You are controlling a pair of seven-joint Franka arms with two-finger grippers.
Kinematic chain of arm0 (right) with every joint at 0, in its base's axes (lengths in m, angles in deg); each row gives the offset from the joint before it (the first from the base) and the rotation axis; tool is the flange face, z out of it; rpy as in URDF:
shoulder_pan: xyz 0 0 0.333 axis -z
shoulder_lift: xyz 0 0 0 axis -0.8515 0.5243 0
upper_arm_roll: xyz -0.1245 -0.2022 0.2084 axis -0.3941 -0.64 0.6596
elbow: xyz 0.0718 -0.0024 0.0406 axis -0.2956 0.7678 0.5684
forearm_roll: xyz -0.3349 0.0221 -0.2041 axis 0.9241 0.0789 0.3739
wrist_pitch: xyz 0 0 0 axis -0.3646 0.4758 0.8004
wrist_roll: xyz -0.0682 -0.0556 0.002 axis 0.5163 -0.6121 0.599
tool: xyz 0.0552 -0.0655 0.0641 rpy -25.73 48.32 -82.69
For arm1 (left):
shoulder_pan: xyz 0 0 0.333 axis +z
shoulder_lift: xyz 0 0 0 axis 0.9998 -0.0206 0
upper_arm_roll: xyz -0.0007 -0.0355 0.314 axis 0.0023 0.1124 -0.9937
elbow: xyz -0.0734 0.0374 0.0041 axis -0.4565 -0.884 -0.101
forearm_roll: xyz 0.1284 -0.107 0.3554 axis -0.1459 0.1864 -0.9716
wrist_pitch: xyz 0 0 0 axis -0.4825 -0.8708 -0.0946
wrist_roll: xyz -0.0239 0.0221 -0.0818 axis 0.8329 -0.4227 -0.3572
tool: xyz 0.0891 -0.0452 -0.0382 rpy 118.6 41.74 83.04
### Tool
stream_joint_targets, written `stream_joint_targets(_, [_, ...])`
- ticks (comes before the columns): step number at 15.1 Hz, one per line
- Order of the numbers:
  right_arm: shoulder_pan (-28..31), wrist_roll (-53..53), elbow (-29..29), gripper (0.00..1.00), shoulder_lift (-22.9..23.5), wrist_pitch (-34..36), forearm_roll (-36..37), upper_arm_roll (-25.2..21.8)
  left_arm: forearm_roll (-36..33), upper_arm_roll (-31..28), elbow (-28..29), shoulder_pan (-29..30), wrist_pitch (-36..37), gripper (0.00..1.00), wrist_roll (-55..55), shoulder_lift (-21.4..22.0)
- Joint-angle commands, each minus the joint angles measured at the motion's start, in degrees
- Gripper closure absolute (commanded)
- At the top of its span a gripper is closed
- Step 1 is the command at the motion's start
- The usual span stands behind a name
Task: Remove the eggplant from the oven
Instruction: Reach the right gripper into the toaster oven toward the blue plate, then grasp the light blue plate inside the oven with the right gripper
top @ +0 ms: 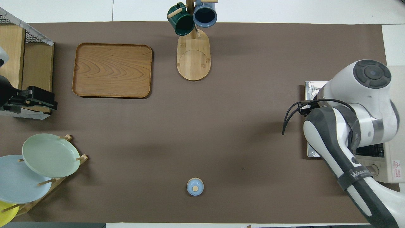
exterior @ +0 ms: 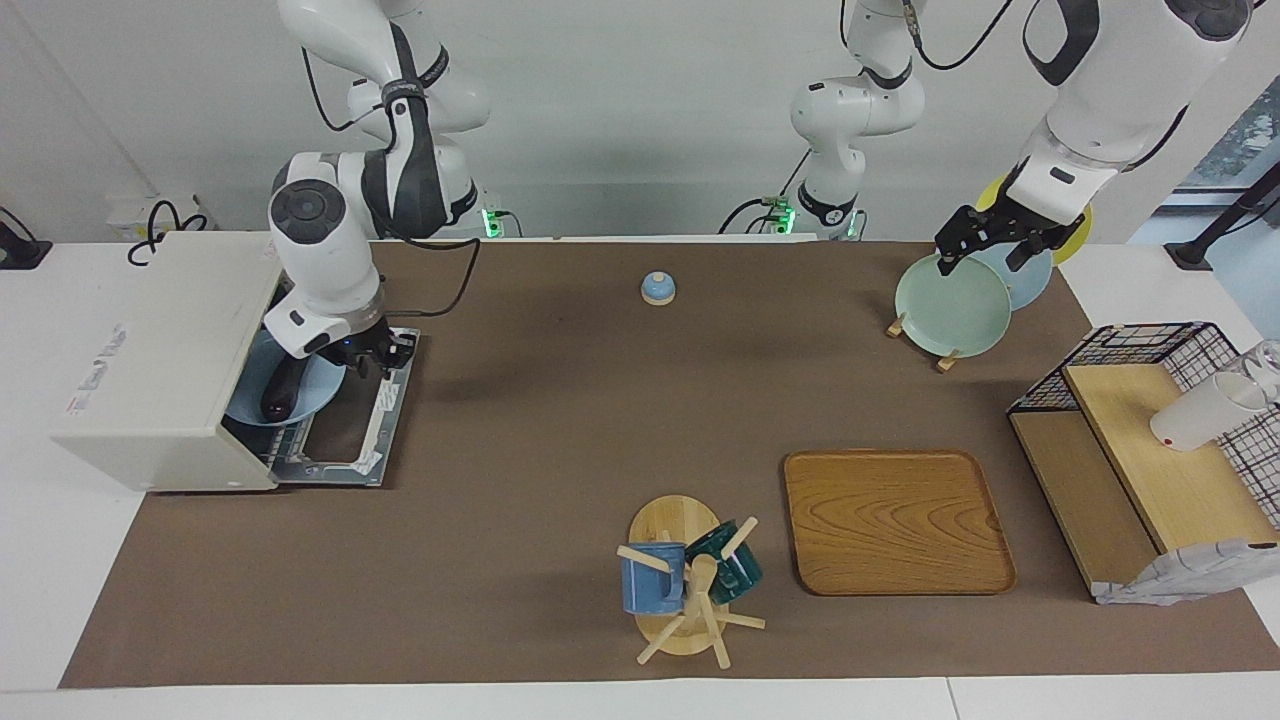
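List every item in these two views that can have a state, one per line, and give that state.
oven: door folded down flat, open.
eggplant: lying on the blue plate inside the oven, not yet out.
right tool: over the open door at the oven mouth.
left tool: open, over the plate rack, holding nothing; that arm waits.
green plate: propped upright in the rack.
mugs: hanging on the mug tree.
wooden tray: bare.
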Motion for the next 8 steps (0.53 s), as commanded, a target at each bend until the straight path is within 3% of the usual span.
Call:
stream_joint_targets(1, [3.5, -3.3, 3.3, 0.67, -1.2, -0.9, 0.9, 0.3, 0.3, -0.4, -0.2, -0.2, 1.1, 0.0, 0.4, 0.5])
stream_joint_targets(5, [5.5, -4.9, 9.2, 0.67, -2.7, -8.2, 0.9, 0.3, 0.3, -0.4, -0.2, -0.2, 1.1, 0.0, 0.4, 0.5])
stream_joint_targets(8, [5.6, -4.9, 10.1, 0.69, -2.9, -10.1, 0.9, 0.3, 0.3, -0.4, -0.2, -0.2, 1.1, 0.0, 0.4, 0.5])
